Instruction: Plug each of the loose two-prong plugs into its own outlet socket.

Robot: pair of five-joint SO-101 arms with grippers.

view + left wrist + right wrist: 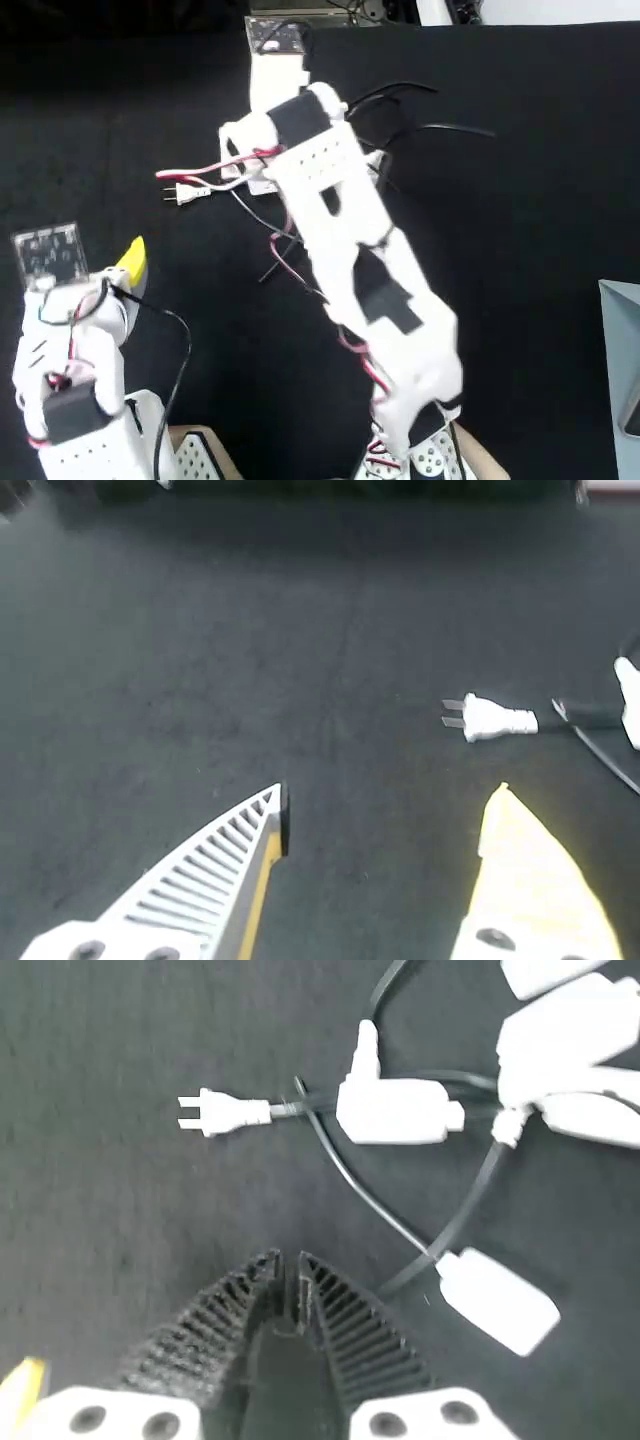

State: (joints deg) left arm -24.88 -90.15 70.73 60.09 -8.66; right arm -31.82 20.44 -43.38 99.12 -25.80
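Left claw (390,810) spread; plug (497,720) just ahead, off-centre: centre it, pinch body (not prongs). Right claw (290,1275) pressed together, empty.

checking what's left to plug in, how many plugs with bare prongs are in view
1. The two-prong plug lies loose on the black table, its prongs pointing away from the white blocks on the cables. Others may be hidden under the arm in the high view.

Honestly can't read any text, labels or numbers here, nothing legible on the plug (495,720) or the desk (200,630).
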